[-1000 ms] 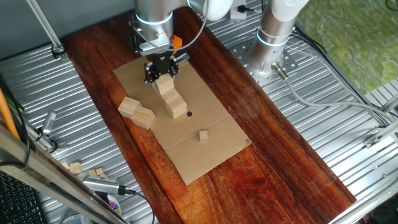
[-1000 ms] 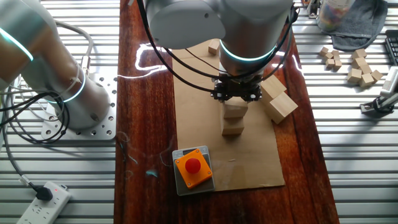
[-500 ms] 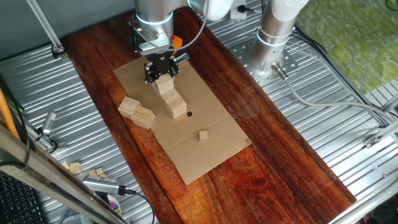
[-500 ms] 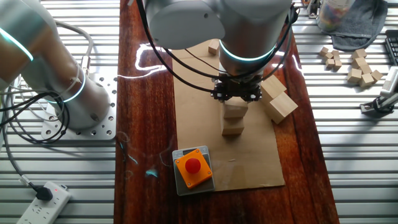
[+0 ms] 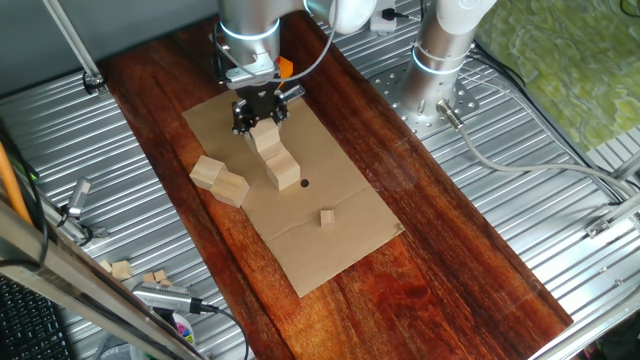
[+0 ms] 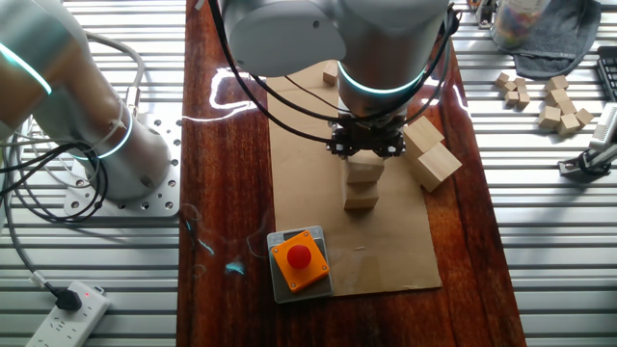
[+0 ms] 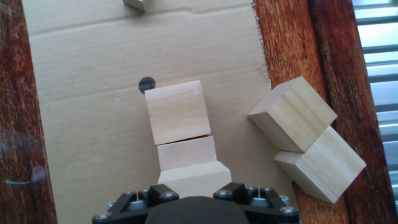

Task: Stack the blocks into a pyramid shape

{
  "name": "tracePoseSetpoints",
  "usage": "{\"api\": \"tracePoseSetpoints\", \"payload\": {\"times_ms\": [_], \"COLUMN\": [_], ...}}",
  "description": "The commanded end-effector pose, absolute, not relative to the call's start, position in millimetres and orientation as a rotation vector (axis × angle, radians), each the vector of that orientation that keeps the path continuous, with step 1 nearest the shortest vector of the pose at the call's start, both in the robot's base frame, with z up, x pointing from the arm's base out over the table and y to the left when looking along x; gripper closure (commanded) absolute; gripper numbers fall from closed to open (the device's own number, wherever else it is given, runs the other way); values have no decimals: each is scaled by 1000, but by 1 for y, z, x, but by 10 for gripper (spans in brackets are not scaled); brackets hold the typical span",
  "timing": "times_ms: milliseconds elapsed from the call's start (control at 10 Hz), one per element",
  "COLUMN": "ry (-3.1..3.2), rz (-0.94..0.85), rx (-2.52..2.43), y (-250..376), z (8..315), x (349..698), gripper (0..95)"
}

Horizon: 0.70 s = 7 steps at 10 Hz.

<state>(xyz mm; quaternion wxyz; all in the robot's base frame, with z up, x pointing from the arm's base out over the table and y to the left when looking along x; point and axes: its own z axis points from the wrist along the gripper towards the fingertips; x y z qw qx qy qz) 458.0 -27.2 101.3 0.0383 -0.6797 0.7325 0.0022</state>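
Nothing has shifted across the last second in either fixed view: our claw (image 5: 259,117) sits at the same spot over the cardboard sheet (image 5: 340,225), and every block lies where it lay. We read this as a pause at the point of placing or releasing, not a transit.

In the hand view, three pale wooden blocks run in a line from the claw toward the far edge of the cardboard: the nearest block (image 7: 194,178) sits right between the fingers, a middle block (image 7: 186,152) touches it, and the far block (image 7: 177,112) touches that, beside a dark spot (image 7: 147,84) on the sheet. The fingers flank the nearest block, but we cannot tell whether they press it or have let go.

Two more blocks (image 5: 220,179) lie touching each other at the cardboard's edge, partly on the wooden surface (image 5: 450,240). A tiny cube (image 5: 327,217) sits near the sheet's other end, and an orange button box (image 6: 299,259) near one corner.

We judge the base row about formed; the block at the claw is already stacked above it.
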Motion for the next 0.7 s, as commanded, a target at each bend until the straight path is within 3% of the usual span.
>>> {"api": "tracePoseSetpoints", "payload": {"times_ms": [100,300,400,700], "ry": [2250,2245,2241,2228], "rz": [-3,-5,-9,-11], "rx": [-2080,-2084,-2087,-2099], "y": [-28,-28,-28,-29], "z": [100,99,99,99], "x": [458,458,458,457], "gripper": [760,760,570,570]}}
